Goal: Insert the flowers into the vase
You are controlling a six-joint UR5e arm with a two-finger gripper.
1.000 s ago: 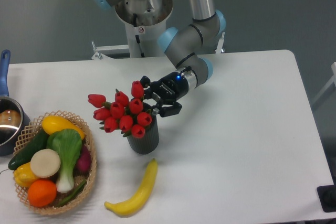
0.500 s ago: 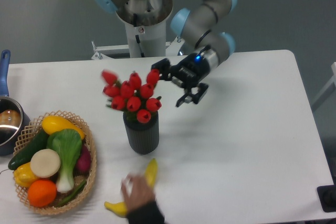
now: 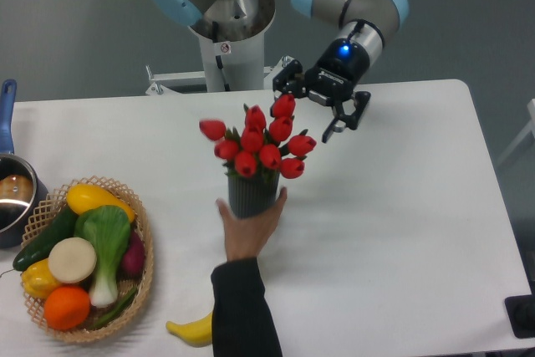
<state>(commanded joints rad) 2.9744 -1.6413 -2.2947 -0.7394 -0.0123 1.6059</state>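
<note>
The flowers (image 3: 259,144), a bunch of red tulip buds with green stems, stand in the vase (image 3: 248,196), a dark ribbed cylinder near the table's middle. A person's hand (image 3: 249,230) grips the vase from the front. My gripper (image 3: 308,109) hangs above and to the right of the bunch. It is open, with nothing between its fingers. One bud overlaps the gripper's left finger in the camera view, and I cannot tell whether they touch.
The person's dark sleeve (image 3: 242,311) reaches in from the front edge. It covers part of a yellow banana (image 3: 189,329). A woven basket (image 3: 143,244) of vegetables and fruit sits front left. A blue-handled pot (image 3: 12,194) is at the left edge.
My gripper let go of the flowers and rose up and to the right. A hand came in from the front, took the vase, and shifted it slightly right and back.
</note>
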